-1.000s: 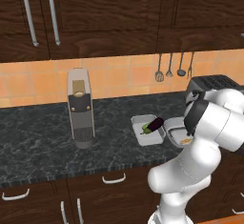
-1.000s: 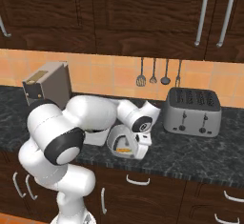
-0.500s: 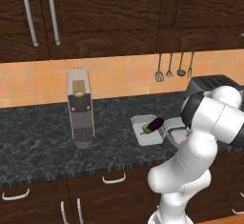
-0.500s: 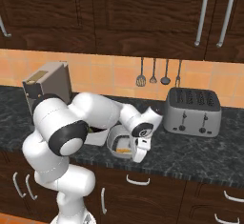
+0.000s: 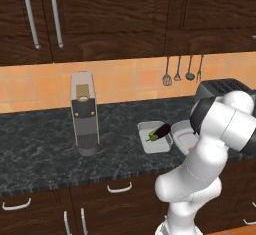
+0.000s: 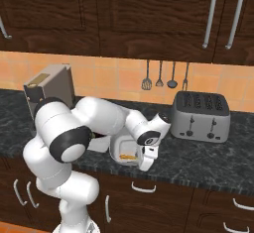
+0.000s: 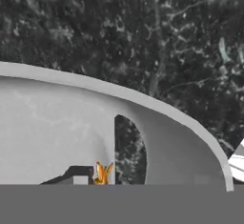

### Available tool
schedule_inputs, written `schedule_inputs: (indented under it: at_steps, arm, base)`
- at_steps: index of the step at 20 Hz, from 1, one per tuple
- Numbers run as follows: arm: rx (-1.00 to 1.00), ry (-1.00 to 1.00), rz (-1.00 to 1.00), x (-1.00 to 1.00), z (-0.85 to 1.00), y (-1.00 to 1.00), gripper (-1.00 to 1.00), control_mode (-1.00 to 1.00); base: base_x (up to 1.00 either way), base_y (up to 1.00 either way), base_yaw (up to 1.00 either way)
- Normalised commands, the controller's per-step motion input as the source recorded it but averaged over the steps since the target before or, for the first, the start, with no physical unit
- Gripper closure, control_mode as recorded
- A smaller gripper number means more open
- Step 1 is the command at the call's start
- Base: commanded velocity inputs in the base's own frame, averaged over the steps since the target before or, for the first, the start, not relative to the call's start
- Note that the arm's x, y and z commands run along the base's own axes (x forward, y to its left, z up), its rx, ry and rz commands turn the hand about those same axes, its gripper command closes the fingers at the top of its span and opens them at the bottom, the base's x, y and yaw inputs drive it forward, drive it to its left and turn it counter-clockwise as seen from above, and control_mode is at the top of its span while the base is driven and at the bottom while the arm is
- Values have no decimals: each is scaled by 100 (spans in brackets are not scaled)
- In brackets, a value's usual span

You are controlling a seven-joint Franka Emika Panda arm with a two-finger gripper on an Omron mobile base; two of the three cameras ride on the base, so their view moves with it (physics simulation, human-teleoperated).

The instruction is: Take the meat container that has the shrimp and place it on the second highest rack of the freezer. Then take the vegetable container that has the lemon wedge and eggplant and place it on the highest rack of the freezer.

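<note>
Now, at the left of your left base view the coffee machine stands upright on the dark counter. Right of it sits the vegetable container with the eggplant and lemon wedge inside, and just beside that, the meat container, partly behind the arm. In your right base view the gripper is down at that tray's right edge, with the shrimp inside; you cannot tell how wide its jaws stand. Further right stands the toaster.
</note>
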Motion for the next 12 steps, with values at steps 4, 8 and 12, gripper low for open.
schedule_inputs:
  at_steps: [4, 8, 12]
  arm:
    - [0, 0, 0, 0, -25, 0, 100, -100]
    - [0, 0, 0, 0, -3, -9, 100, -100]
    - [0, 0, 0, 0, 2, -18, 100, -100]
  base:
    - [0, 0, 0]
    - [0, 0, 0]
    - [0, 0, 0]
